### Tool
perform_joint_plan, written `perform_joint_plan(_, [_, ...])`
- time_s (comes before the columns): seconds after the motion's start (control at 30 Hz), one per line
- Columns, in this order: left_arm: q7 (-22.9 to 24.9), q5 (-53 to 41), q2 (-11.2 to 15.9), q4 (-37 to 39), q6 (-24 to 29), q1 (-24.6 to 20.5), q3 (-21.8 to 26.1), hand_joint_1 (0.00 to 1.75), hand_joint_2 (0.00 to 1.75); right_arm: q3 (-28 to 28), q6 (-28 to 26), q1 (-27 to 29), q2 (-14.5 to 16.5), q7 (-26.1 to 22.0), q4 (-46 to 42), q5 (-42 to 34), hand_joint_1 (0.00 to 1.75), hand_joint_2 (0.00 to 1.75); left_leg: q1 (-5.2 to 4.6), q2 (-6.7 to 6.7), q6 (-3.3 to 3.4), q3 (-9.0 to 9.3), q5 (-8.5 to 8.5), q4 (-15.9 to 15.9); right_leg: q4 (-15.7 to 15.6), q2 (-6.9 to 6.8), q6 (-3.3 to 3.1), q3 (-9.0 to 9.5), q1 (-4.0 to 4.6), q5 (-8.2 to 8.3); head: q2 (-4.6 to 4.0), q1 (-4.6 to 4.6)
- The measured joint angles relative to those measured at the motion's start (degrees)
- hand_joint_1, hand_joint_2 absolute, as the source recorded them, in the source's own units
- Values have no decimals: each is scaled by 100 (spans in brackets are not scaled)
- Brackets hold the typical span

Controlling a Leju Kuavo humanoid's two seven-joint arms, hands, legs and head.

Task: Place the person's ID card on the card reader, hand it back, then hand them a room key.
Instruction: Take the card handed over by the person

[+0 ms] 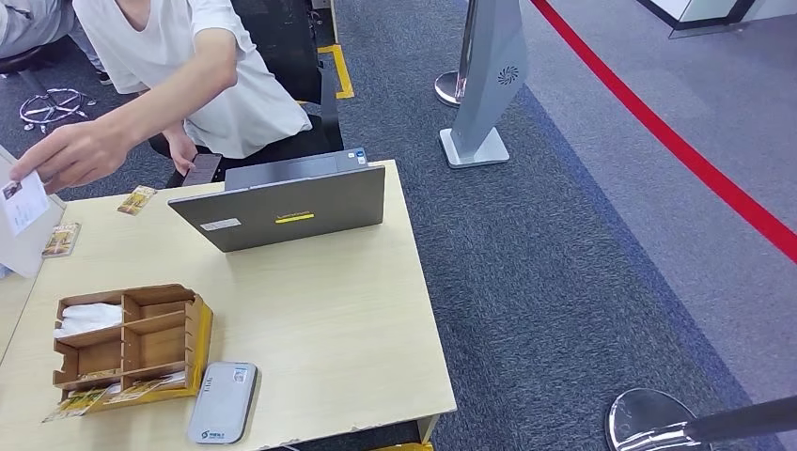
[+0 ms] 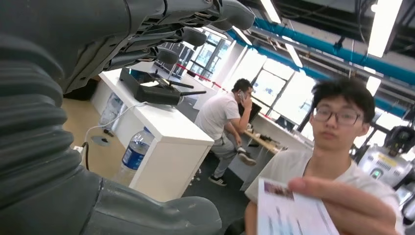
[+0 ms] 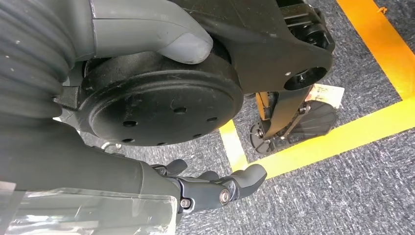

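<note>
Wooden table [image 1: 338, 319]: person's hand [image 1: 70, 155] holds ID card [image 1: 23, 202] out

A grey laptop [image 1: 287, 202] stands open at the far edge of the pale wooden desk [image 1: 329, 319], its lid toward the camera; a cardboard organiser [image 1: 127, 343] with several compartments sits near the front left corner, white paper tucked in one compartment; beyond the desk, a silver stand [image 1: 484, 89] rises from blue-grey carpet [image 1: 545, 282]; a red barrier belt stretches above the floor; a water bottle [image 2: 132, 154] stands beside a white cabinet [image 2: 164, 147].
</note>
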Motion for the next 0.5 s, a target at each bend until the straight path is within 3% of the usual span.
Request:
perform_joint_plan(0.4, [1379,-928,1318,322,-1414,-160,-862,0,175,409,110,-45,-1,217,31,-180,0,175,0,2,0,-2,0,0,0,7,0,-4,0,0,0,-1])
perform_joint_plan(0.5, [1731,-1172,1636,387,-1765,-175,-1049,131,175,519,147,-43,-7,290,37,-219,0,175,0,2,0,-5,0,0,1,7,0,-6,0,0,0,-2])
